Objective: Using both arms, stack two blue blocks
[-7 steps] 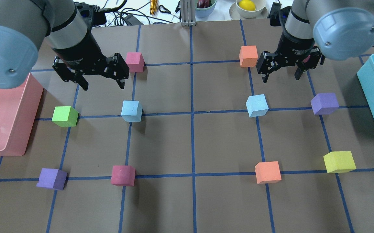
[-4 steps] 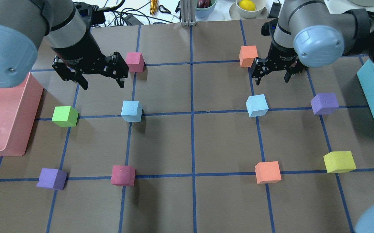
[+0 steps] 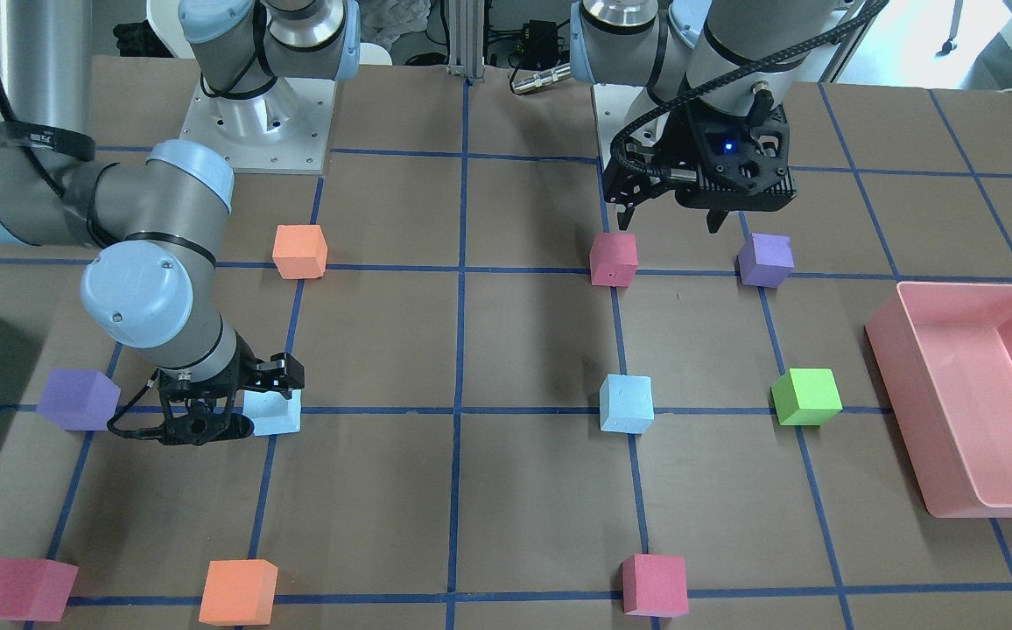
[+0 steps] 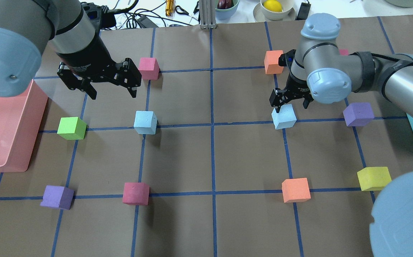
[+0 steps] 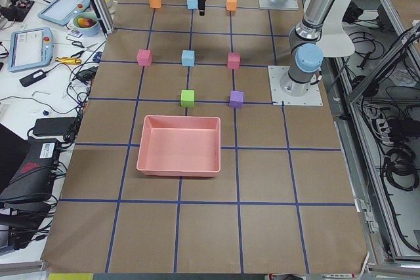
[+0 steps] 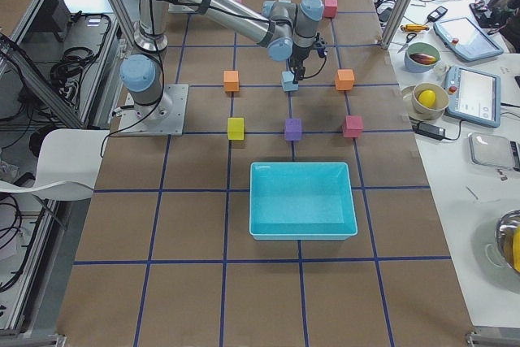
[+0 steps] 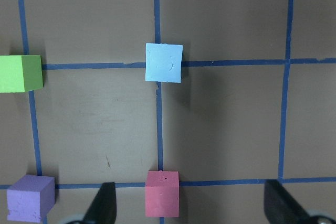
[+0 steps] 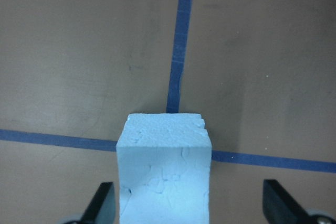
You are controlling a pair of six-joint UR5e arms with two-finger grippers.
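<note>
- Front-facing view: the right pincer (image 3: 239,404) is still coming down, spread wide above the right blue block (image 3: 278,416). This block sits on a tape crossing in the bench's right half, roughly midway between the robot-side and operators' edges. The left pincer (image 3: 672,214) hangs wide and empty nearer the robot-side edge.
- Overhead view: the right blue block (image 4: 285,118) is turned a little against the tape lines. The left blue block (image 4: 145,122) rests flat on its own crossing, well apart, toward the bench's left end. Being cubes, neither has a long axis.
- Right-end view: the right blue block (image 6: 289,81) stands flat, one face up.
- Left wrist view: the left blue block (image 7: 164,62) lies ahead of the spread fingers (image 7: 104,205), almost square to the grid.
- Right wrist view: the right blue block (image 8: 164,174) sits below the fingers (image 8: 101,203) but nearer one than the other, touching neither.
- Judgement: the step is the grasp. The wrist should shift sideways to centre the cube and square its pads to two opposite faces. It should then come down and close gently, since the foam dents.
</note>
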